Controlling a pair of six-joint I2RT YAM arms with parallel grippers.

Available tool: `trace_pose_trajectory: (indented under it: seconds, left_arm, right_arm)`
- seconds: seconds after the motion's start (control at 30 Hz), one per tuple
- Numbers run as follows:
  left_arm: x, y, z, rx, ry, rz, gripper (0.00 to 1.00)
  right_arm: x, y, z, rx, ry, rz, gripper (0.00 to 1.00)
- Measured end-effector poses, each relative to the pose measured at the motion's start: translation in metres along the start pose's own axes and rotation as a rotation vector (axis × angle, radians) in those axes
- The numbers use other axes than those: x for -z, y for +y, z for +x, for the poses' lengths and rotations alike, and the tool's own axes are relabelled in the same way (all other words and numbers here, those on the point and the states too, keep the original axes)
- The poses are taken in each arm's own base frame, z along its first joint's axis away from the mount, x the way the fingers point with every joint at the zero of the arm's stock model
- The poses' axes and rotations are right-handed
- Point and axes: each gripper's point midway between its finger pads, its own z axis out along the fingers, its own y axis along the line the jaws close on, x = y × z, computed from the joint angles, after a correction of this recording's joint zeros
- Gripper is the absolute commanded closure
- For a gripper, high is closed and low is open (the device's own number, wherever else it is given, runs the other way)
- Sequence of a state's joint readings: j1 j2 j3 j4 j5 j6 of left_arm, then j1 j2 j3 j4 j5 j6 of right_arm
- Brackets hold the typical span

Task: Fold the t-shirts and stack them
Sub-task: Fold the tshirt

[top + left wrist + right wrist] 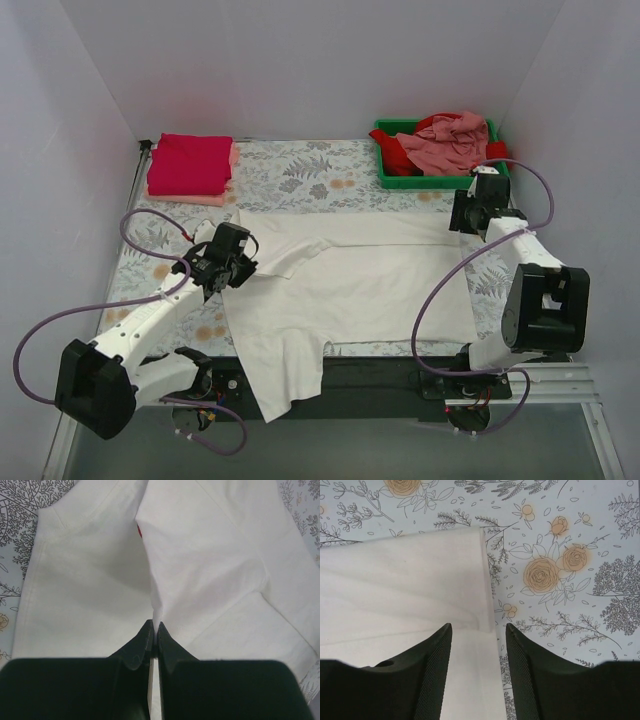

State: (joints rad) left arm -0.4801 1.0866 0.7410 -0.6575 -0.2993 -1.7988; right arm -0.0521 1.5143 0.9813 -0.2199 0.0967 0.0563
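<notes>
A white t-shirt lies spread over the middle of the table, one sleeve hanging over the near edge. My left gripper is shut on a pinch of its left side; in the left wrist view the cloth rises in a fold from the closed tips, with a sliver of red print showing. My right gripper is open above the shirt's far right corner; in the right wrist view the white edge lies between and beyond the fingers. A folded crimson shirt sits on a pale pink one at the back left.
A green tray at the back right holds crumpled red and dusty pink shirts. The floral table cover shows around the white shirt. White walls close in the table on three sides.
</notes>
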Motion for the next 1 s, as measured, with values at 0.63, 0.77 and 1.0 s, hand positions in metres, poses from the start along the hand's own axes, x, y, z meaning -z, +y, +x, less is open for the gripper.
trace_pose_trajectory:
  seconds: [0.63,0.77,1.0]
  left_arm:
    - [-0.067,-0.041,-0.030,0.020,-0.027,-0.058,1.00]
    - [-0.090,-0.036,-0.049,0.070,-0.034,-0.081,1.00]
    - [-0.110,-0.029,-0.051,0.067,0.003,-0.100,1.00]
  right_arm:
    - [0.102,0.303,0.107,0.600,-0.013,-0.832,0.46]
    - [0.100,0.354,0.157,0.753,0.067,-0.904,0.52]
    - [0.092,0.417,0.166,0.856,0.027,-0.941,0.54]
